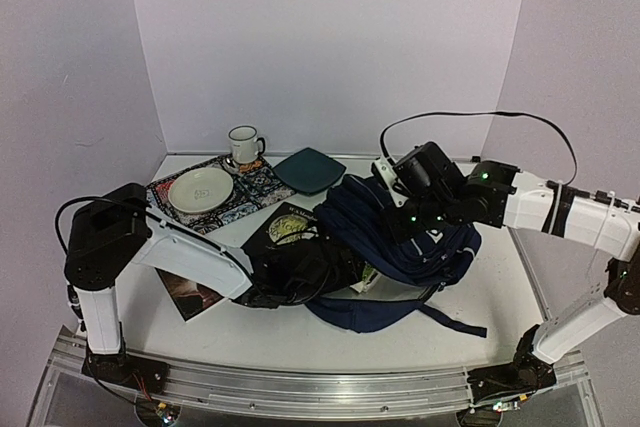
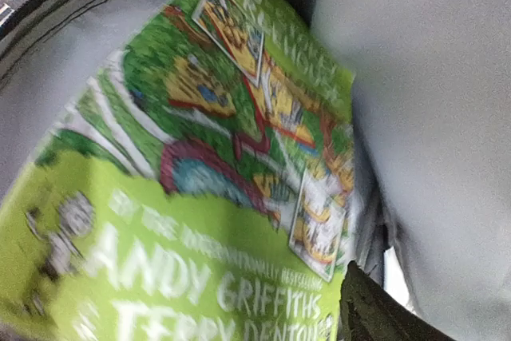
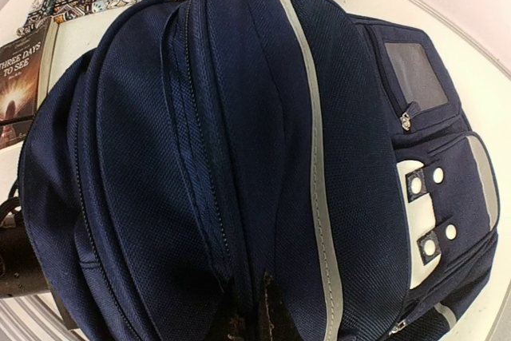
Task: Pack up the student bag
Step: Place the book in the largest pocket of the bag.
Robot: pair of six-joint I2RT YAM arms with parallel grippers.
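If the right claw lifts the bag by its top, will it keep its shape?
Probably not: the bag is soft fabric, creased and slumped on the table, so it would likely sag below the right claw pinching it. It may also hang unevenly, since a book seems to lie inside.

The backpack point(image 1: 400, 257) lies mid-table. At its eleven o'clock sits a plate point(image 1: 310, 169); at ten o'clock a mat point(image 1: 255, 185) carries a bowl point(image 1: 200, 188), a mug point(image 1: 243, 144) behind it. A book point(image 2: 200, 181) lies inside the backpack.
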